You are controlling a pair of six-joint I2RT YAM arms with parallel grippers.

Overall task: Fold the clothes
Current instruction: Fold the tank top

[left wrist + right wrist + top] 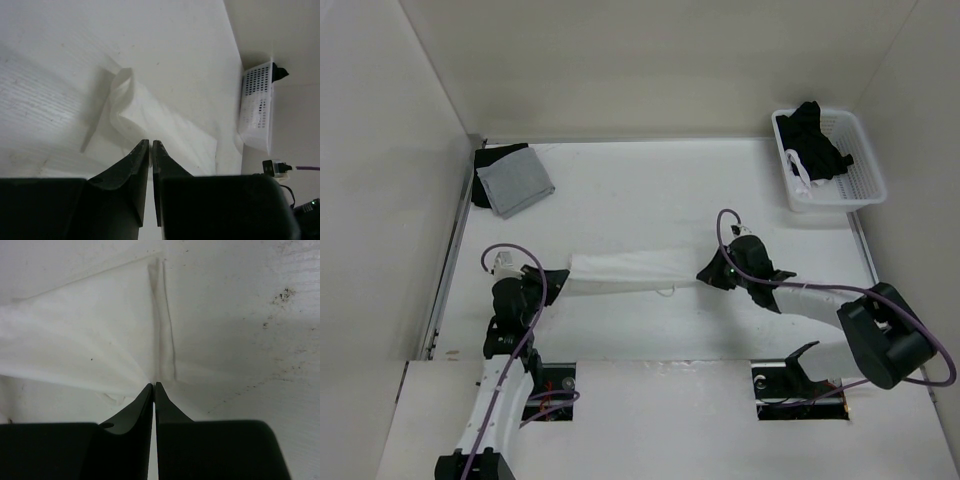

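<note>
You look to be at the stretching step: the clothes (630,270) span mid-table from 9 to 3 o'clock, left gripper (151,143) and right gripper (154,385) each pinching an end. Next, I judge, lay them flat, evenly.

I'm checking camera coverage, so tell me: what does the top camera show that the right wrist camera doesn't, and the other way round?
Only the top view: the left gripper at the garment's far end, a grey cloth at far left, and a basket of dark clothes at far right.
Only the right wrist view: the right gripper's shut tips pinching gathered fabric, a narrow strap or fold, and dark specks on the table.
Both: the white garment, the right gripper holding it, and the table.
</note>
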